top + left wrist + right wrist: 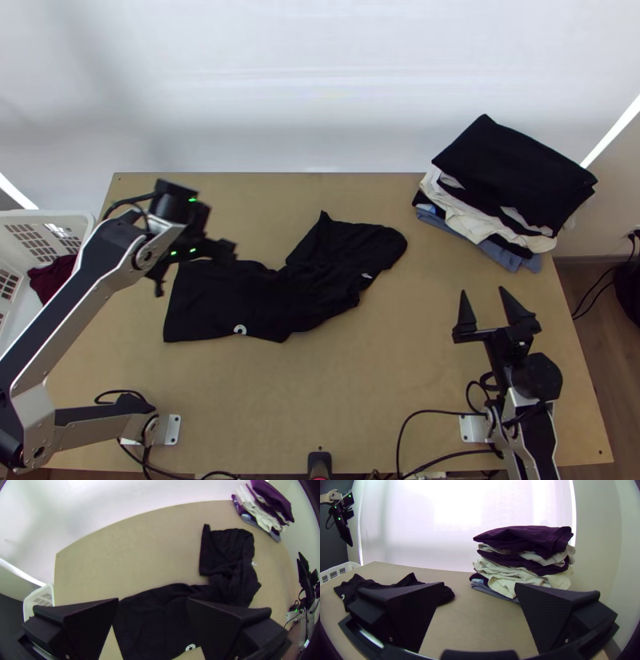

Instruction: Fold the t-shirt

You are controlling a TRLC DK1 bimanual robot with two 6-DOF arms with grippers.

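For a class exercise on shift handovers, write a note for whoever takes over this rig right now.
Left gripper: open, empty, above the black t-shirt's left end.
Right gripper: open, empty, near the table's right side.
T-shirt: rumpled and twisted across the table's middle, not neatly folded.
Done: a stack of clothes stands at the far right corner.
Left to do: probably flatten the t-shirt, then fold it.

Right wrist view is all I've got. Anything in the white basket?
Observer: Yes, dark red cloth lies in the basket.
Operator: Left gripper open?
Observer: Yes. In the left wrist view the left gripper has its fingers wide apart.
Operator: Shirt lie?
Observer: From the top view, the black shirt is fairly flat at its basket end; the end toward the clothes stack is bent and rumpled.
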